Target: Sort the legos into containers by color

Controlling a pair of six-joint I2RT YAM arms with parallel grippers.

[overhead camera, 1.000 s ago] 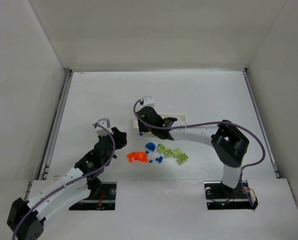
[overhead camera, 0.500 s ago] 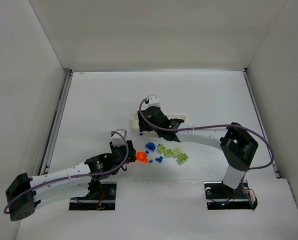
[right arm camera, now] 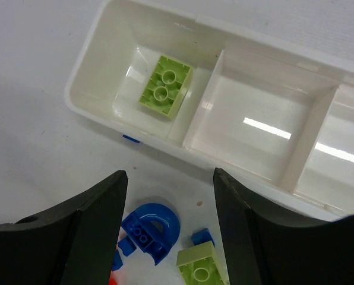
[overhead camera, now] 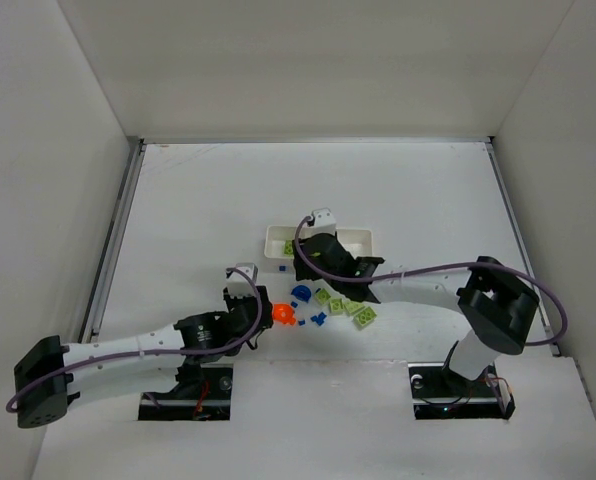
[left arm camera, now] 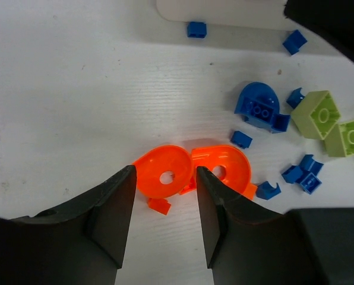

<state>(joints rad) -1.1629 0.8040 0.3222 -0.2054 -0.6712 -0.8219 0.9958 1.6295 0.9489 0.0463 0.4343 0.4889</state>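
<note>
The white tray [overhead camera: 353, 233] [right arm camera: 254, 136] lies mid-table with one lime green lego [overhead camera: 289, 246] [right arm camera: 165, 86] in its left compartment; the other two compartments show bare floors. My right gripper [overhead camera: 308, 270] [right arm camera: 170, 173] hangs open and empty just in front of the tray, above a blue arch piece [right arm camera: 150, 231] [overhead camera: 301, 294]. My left gripper [overhead camera: 268, 312] [left arm camera: 165, 173] is open low over the table, its fingers either side of an orange round piece [left arm camera: 168, 175]. A second orange round piece [left arm camera: 221, 169] touches the first. Loose lime green legos [overhead camera: 350, 308] [left arm camera: 316, 114] and small blue legos [left arm camera: 302, 176] lie to the right.
A tiny orange brick [left arm camera: 159, 206] lies between my left fingers. Small blue bricks [left arm camera: 196, 29] sit by the tray's near wall. White walls enclose the table; a metal rail [overhead camera: 113, 240] runs along its left side.
My right gripper opened and drew back toward me from the tray, leaving the green lego in the left compartment. My left arm swung right and lowered onto the orange pieces.
</note>
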